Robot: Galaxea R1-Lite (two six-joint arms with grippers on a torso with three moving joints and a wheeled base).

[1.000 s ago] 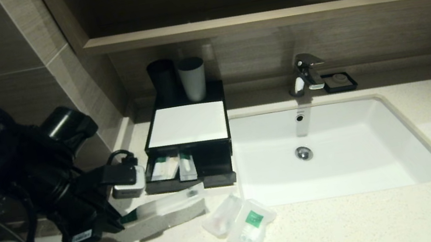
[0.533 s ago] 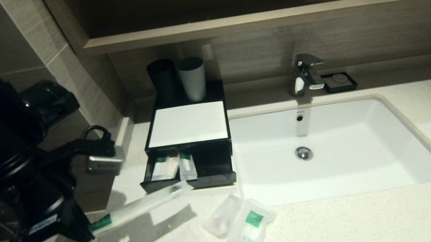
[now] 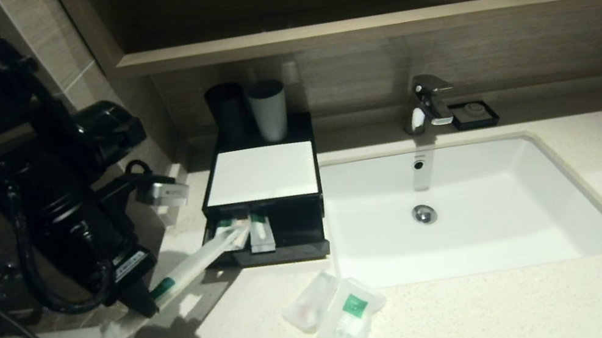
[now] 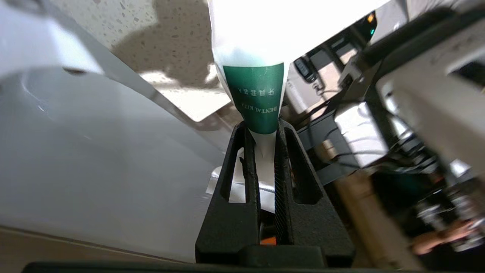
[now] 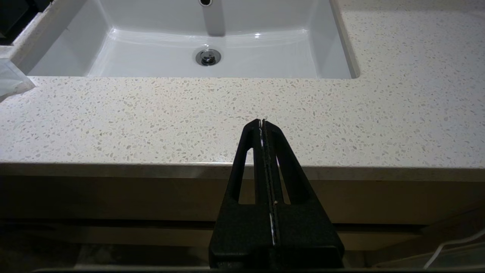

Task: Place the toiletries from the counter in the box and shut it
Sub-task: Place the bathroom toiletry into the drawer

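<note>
Toothbrush pack [image 3: 200, 262] | green-label end pinched in left claw [image 3: 146, 304] | long axis slants up-right, tip over drawer [image 3: 264, 243]

A bathroom vanity, likely a hotel's — speckled stone counter [image 3: 487, 309] with inset white sink [image 3: 472, 225], chrome tap [image 3: 429, 103], two cups [image 3: 249, 111], soap dish [image 3: 474, 114] and tiled walls [image 3: 41, 66].

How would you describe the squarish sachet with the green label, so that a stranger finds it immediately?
Start at the white sink and look at the counter before its front left corner. Two clear sachets lie there side by side; the squarish sachet is the nearer one, with a green label, while the small plain sachet has none.
</note>
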